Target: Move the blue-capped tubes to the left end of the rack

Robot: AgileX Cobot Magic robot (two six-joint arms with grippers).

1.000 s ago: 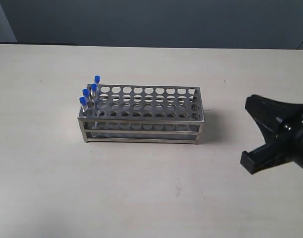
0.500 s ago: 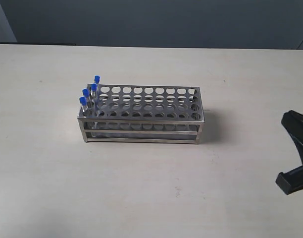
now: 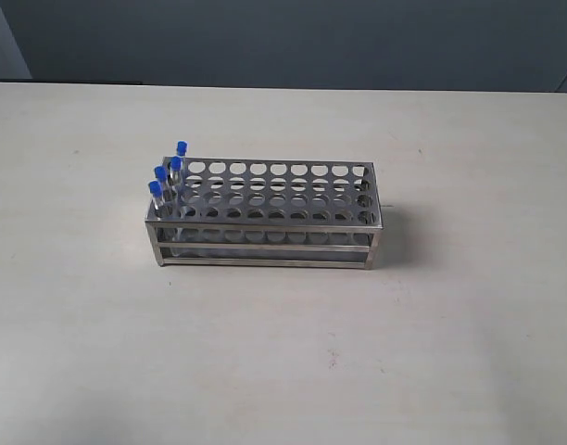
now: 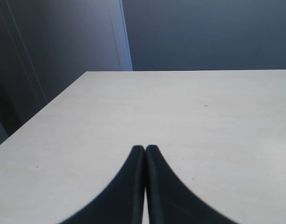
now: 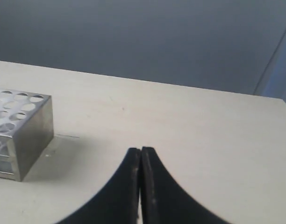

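Note:
The stainless-steel rack (image 3: pixel 265 215) stands in the middle of the table in the exterior view. Several blue-capped tubes (image 3: pixel 168 174) stand upright in holes at its left end. Neither arm shows in the exterior view. In the right wrist view my right gripper (image 5: pixel 140 150) is shut and empty above bare table, with the rack's end (image 5: pixel 21 133) off to one side; the tubes are out of that view. My left gripper (image 4: pixel 145 148) is shut and empty over bare table, with rack and tubes out of its view.
The pale table (image 3: pixel 450 352) stretches around the rack on all sides. A dark wall runs behind the table's far edge (image 3: pixel 283 88). The left wrist view shows a table corner (image 4: pixel 87 73) and a wall panel beyond it.
The right gripper, open at the exterior view's right edge a second ago, has drawn back rightward out of that view and is now shut. Rack and tubes have not moved.

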